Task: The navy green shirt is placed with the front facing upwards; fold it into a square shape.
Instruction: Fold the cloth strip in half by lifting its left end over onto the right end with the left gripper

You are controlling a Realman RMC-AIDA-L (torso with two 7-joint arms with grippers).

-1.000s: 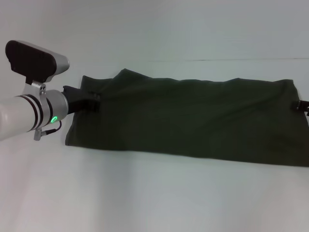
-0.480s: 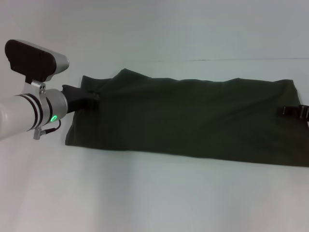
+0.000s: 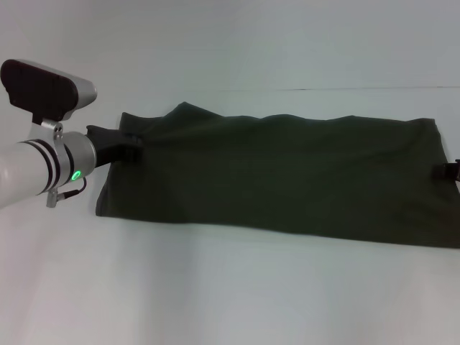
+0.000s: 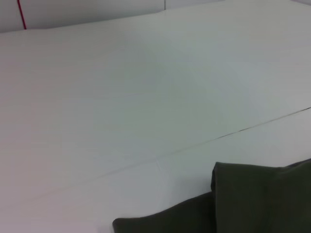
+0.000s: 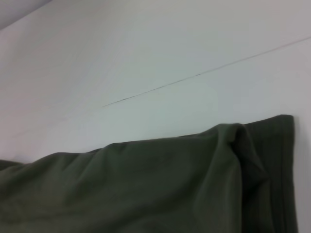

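The navy green shirt [image 3: 287, 180] lies on the white table as a long dark olive band running left to right, plain side up, with no lettering showing. My left gripper [image 3: 133, 146] sits at the band's left end, over the upper corner where the cloth bunches. Only a dark sliver of my right gripper [image 3: 451, 171] shows, beside the band's right end at the picture's edge. In the left wrist view a folded corner of the shirt [image 4: 262, 199] appears. The right wrist view has the shirt's [image 5: 146, 189] hemmed end with a raised wrinkle.
The white table [image 3: 230, 302] spreads in front of and behind the shirt. A thin dark seam [image 3: 345, 89] crosses the table just behind the shirt. A red line [image 4: 20, 14] marks the far surface in the left wrist view.
My left arm has slid slightly left, its gripper still at the shirt's left end. My right gripper reached in over the right end half a second ago and has drawn back to the edge.
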